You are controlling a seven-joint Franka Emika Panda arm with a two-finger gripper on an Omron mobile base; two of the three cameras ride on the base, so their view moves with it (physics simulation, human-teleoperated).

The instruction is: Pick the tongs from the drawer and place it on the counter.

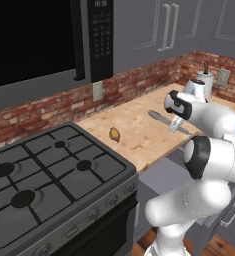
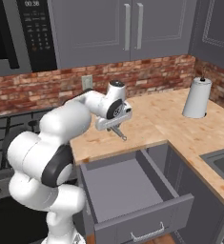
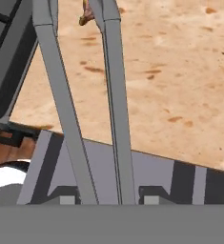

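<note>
Tan tabletop point(image 2: 180, 124) lies under the hand point(image 2: 114, 125), clamped on the tongs point(image 1: 161, 119); releasing near the edge risks them sliding into the open drawer point(image 2: 127, 190).

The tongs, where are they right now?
The tongs are held in the shut gripper, over the counter near its front edge, above the open drawer and right of the stove.
</note>
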